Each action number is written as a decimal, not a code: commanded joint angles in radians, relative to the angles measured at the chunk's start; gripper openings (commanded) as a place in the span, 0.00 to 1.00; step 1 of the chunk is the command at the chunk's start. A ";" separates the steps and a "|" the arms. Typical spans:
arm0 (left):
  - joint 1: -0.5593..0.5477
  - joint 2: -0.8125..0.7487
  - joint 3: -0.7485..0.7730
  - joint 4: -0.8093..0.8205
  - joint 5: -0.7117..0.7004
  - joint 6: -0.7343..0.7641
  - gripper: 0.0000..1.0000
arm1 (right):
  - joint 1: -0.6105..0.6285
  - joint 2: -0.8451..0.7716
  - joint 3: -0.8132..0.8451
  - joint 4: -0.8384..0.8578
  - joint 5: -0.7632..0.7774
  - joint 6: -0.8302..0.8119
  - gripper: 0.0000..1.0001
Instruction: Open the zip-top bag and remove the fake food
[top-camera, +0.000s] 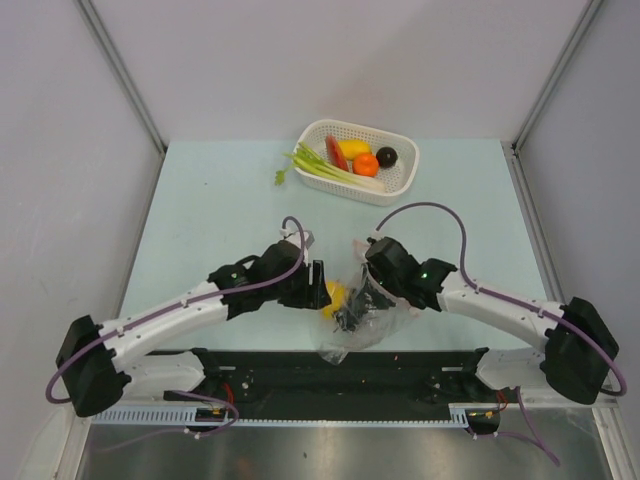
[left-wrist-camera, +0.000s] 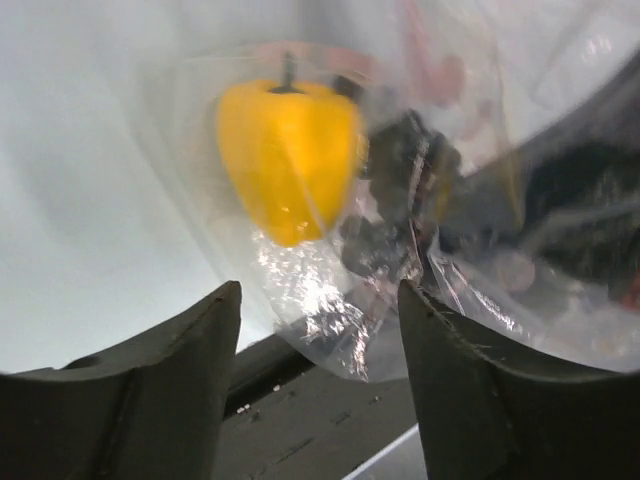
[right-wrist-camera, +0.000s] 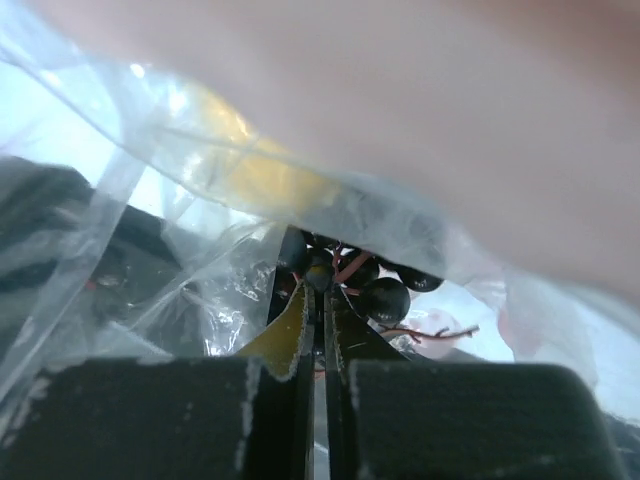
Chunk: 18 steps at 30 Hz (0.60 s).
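Now the right gripper (top-camera: 362, 276) clamps the dark grapes at the table's (top-camera: 200, 220) 6 o'clock, the left gripper (top-camera: 322, 286) gaping empty at the bag's 9 o'clock.

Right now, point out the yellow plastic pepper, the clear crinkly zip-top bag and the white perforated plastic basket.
yellow plastic pepper (left-wrist-camera: 288, 160), left wrist view, middle of its body.
clear crinkly zip-top bag (left-wrist-camera: 315, 300), left wrist view, crinkled film below the pepper.
white perforated plastic basket (top-camera: 407, 175), top view, right wall.

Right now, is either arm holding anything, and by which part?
Right gripper, jaws shut, pinches the stem of the dark grapes. Left gripper, jaws open, holds nothing.
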<state>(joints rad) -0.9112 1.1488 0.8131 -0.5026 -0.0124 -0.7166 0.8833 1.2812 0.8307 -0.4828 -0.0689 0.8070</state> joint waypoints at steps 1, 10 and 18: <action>0.000 -0.070 -0.035 0.051 0.138 0.061 0.77 | -0.041 -0.071 0.097 -0.082 -0.018 0.004 0.00; -0.002 -0.107 -0.097 0.102 0.200 0.034 0.73 | -0.104 -0.080 0.258 -0.132 -0.062 0.021 0.00; -0.003 -0.199 -0.054 0.151 0.252 0.124 0.78 | -0.115 -0.079 0.332 -0.140 -0.069 0.038 0.00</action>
<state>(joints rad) -0.9115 0.9607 0.7082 -0.4015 0.1883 -0.6495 0.7803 1.2228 1.0893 -0.6151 -0.1223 0.8211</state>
